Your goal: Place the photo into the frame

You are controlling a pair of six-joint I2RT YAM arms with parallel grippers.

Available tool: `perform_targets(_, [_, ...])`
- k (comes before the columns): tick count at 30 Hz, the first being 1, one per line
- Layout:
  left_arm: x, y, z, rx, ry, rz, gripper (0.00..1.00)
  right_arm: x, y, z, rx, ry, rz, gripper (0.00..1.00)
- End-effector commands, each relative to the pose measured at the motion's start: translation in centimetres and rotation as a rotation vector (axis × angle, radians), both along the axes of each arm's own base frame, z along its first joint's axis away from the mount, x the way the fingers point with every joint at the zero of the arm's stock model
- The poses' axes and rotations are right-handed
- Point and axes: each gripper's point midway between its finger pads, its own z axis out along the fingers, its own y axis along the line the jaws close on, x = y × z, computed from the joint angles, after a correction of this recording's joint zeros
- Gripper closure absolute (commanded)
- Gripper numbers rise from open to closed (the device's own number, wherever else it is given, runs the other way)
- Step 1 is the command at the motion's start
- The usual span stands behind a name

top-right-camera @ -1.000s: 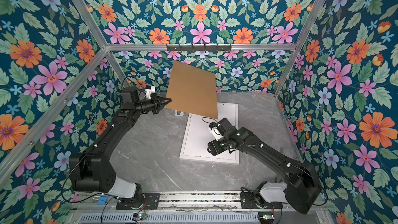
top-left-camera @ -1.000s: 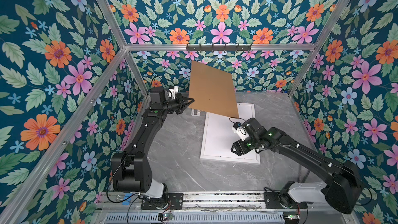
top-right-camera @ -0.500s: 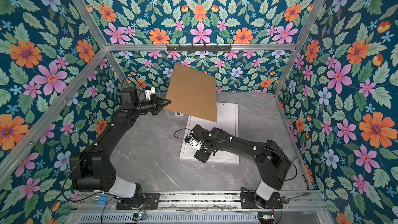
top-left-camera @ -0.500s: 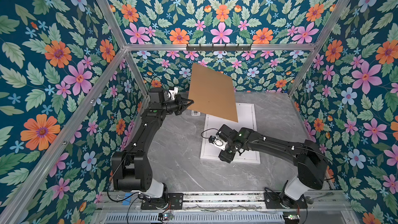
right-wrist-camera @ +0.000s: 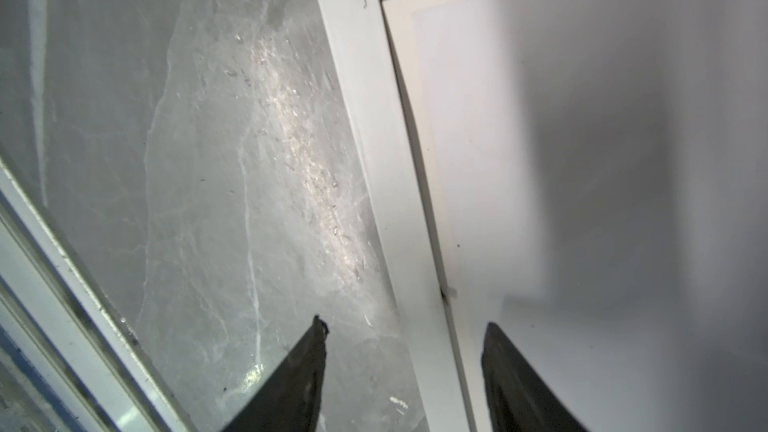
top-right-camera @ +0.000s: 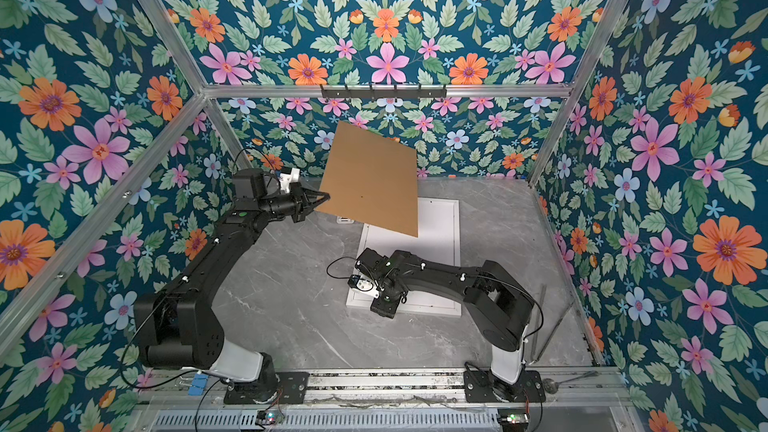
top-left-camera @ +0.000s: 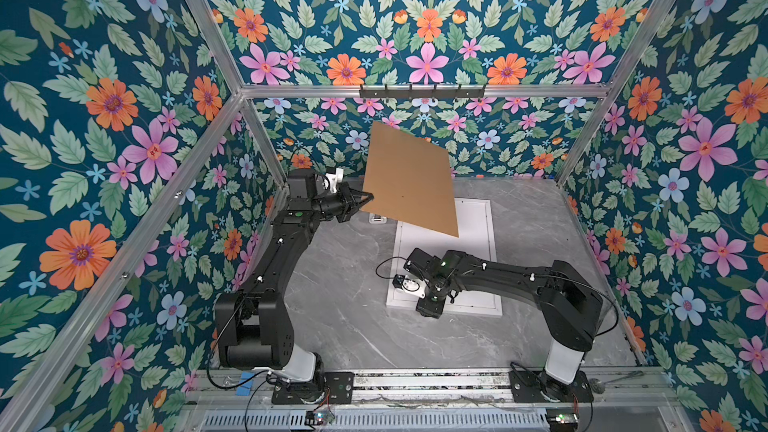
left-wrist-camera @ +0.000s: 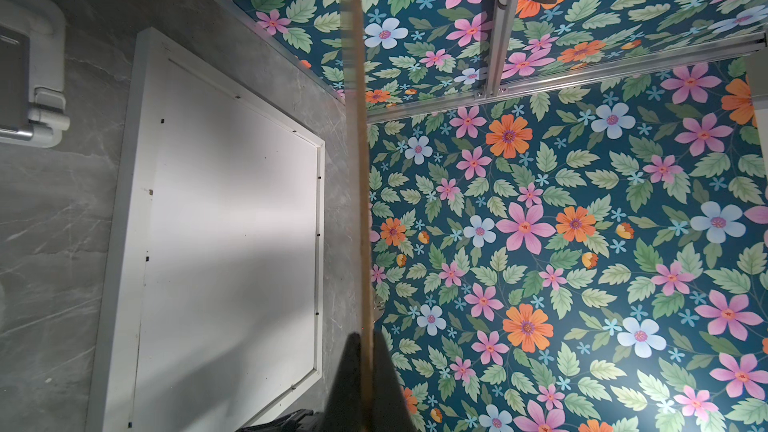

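The white frame lies flat on the grey table, back side up, and a plain white sheet fills its recess. The photo's printed face shows in no view. My left gripper is shut on the edge of the brown backing board, holding it tilted in the air over the frame's far end. My right gripper points down at the frame's near left corner. It is open, straddling the rim: one finger over the table, one over the white sheet.
A small white and grey device sits on the table by the frame's far left corner. Floral walls with aluminium posts close in three sides. A black hook rail runs along the back wall above.
My right arm has swung from the frame's middle to its near left corner, and its jaws have narrowed. The left gripper and the board have stayed put.
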Motion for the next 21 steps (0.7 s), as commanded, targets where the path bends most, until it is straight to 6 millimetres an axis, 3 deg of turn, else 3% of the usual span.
perform_targets(1, [-0.2,-0.4,1.5,-0.008,-0.094,-0.044,1.00,0.1,-0.2,0.0,-0.019,-0.023,0.011,0.45])
perform_targets(21, [-0.3,-0.4,1.4,-0.016,-0.101,-0.047,1.00,0.6,0.4,-1.5,-0.042,-0.077,0.030,0.52])
